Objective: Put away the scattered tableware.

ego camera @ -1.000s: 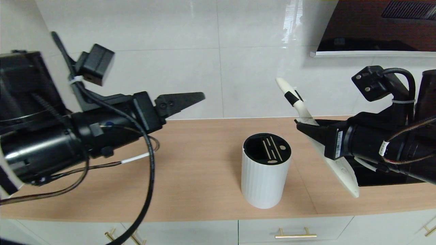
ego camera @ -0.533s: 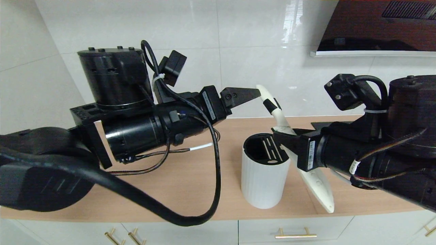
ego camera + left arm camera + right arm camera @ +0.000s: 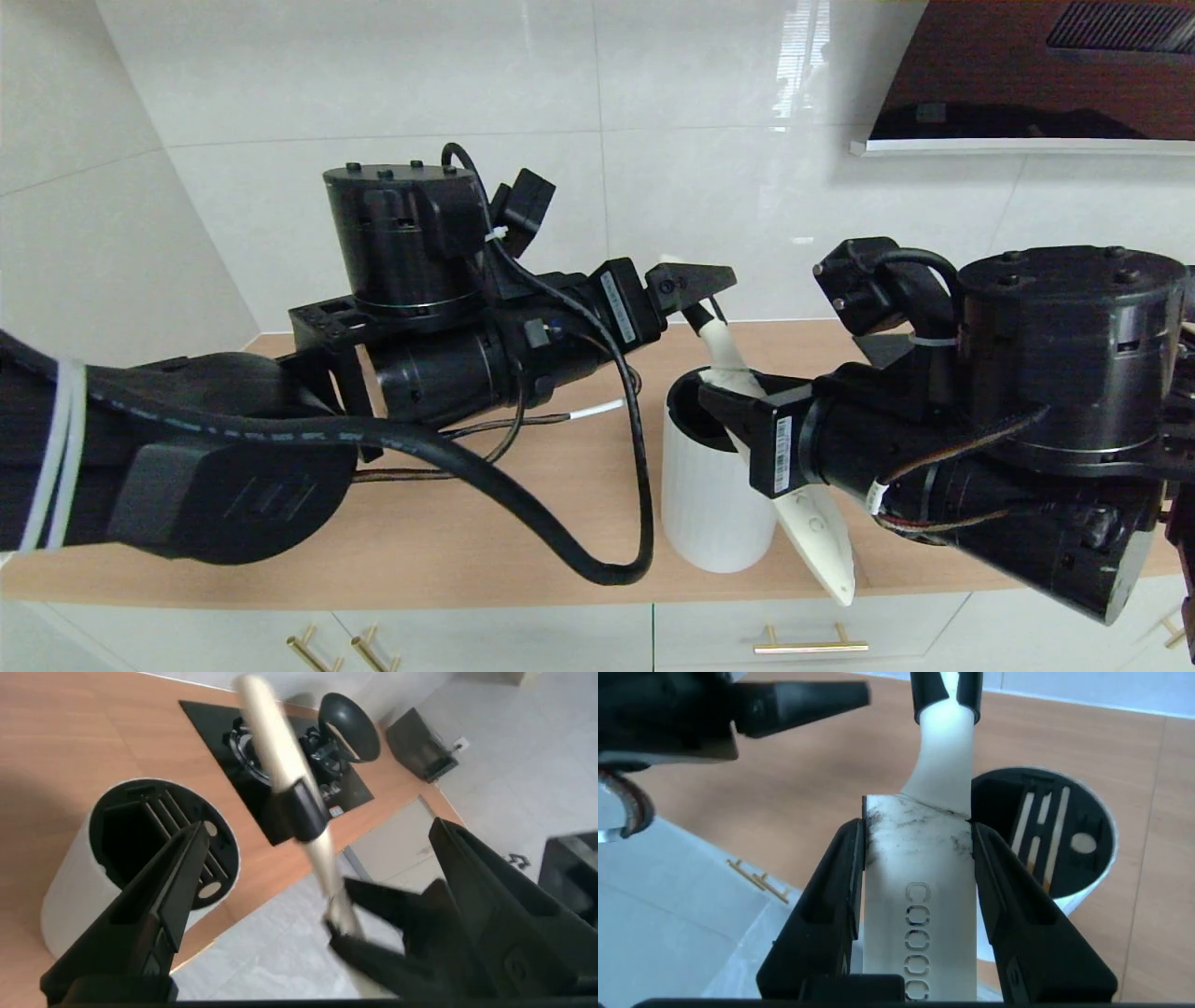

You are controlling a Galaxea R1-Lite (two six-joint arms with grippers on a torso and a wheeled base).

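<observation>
Nearest, the broad end of the white spatula [image 3: 814, 537] hangs out past the near edge of the worktop [image 3: 327, 574], tilted. Its handle slopes up and away to the left. Just left of that broad end stands the white holder [image 3: 709, 504], upright on the worktop. In the right wrist view its black slotted insert has nothing standing in it.

Over the holder's right rim, the right gripper [image 3: 733, 401] has its fingers clamped on the spatula where the blade narrows into the handle, so the spatula is carried clear of the worktop. Farther back, the left gripper [image 3: 318, 835] has its fingers wide apart on either side of the handle, near its black band. They do not appear to touch it.

The pick-up looks done and the putting away does not, since the spatula is in the air beside the holder rather than in it. The arms seem set for a handover. What appears left is for the left fingers to close on the handle and the right to let go, then to stand the spatula in the holder. The arms hide much of the worktop, so I cannot tell whether other pieces lie about.

Beyond, a black hob [image 3: 308, 761] sits in the worktop, against the tiled wall [image 3: 653, 140].
</observation>
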